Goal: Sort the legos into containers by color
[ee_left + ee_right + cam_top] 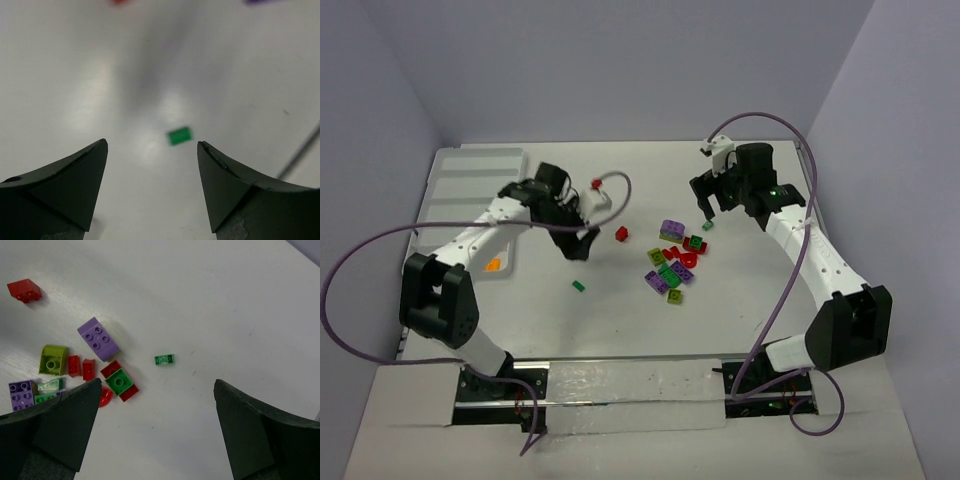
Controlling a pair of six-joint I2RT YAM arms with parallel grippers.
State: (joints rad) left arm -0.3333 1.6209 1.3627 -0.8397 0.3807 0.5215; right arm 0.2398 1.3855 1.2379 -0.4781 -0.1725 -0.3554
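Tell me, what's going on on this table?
It's a colour-sorting job: small toy bricks go into a white tray. The left gripper hangs open and empty over a lone green brick lying on the table. The right gripper, also open and empty, hovers beside the main pile of bricks. One orange brick appears to lie in the tray; most of the others are loose on the table.
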